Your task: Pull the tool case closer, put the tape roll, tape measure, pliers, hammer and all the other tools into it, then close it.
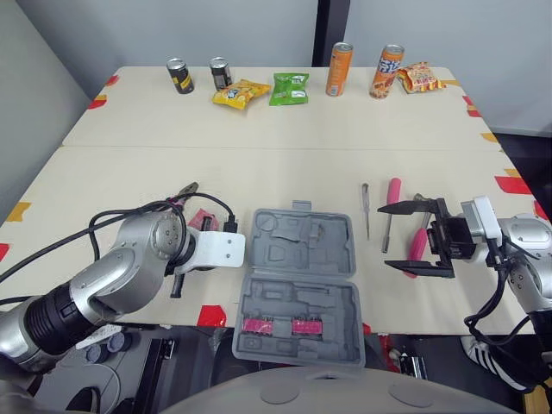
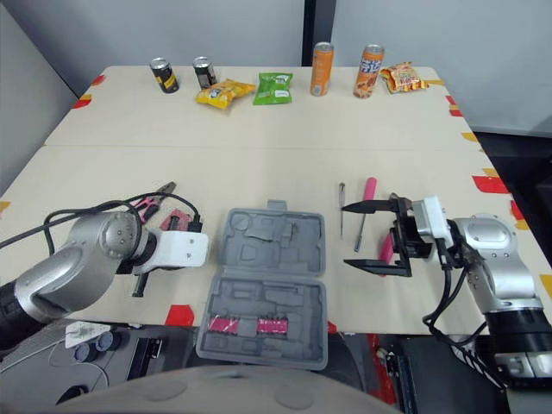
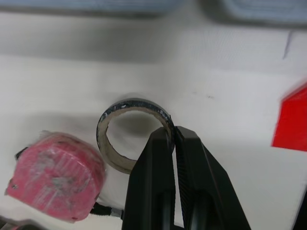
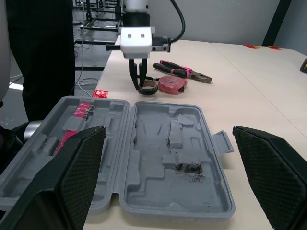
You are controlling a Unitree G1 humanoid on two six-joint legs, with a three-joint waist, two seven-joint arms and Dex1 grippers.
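The grey tool case (image 1: pixel 297 246) lies open at the table's front edge, lid half nearest me. Left of it, my left gripper (image 3: pixel 174 136) points down and is shut on the wall of the tape roll (image 3: pixel 108 153), a dark ring at table level. The pink tape measure (image 3: pixel 55 175) sits right beside the roll, and the pink-handled pliers (image 1: pixel 185 191) lie just beyond. Right of the case, my right gripper (image 1: pixel 407 238) is open and turned toward the case. A pink handle (image 1: pixel 418 241) lies below its fingers. A thin screwdriver (image 1: pixel 366 207) and a pink-handled tool (image 1: pixel 392 194) lie just beyond it.
Two dark cans (image 1: pixel 179 76), two orange cans (image 1: pixel 339 69) and several snack bags (image 1: pixel 289 88) stand along the far table edge. Red tape marks (image 1: pixel 211 316) dot the front edge. A black cable (image 1: pixel 129 216) loops over my left arm.
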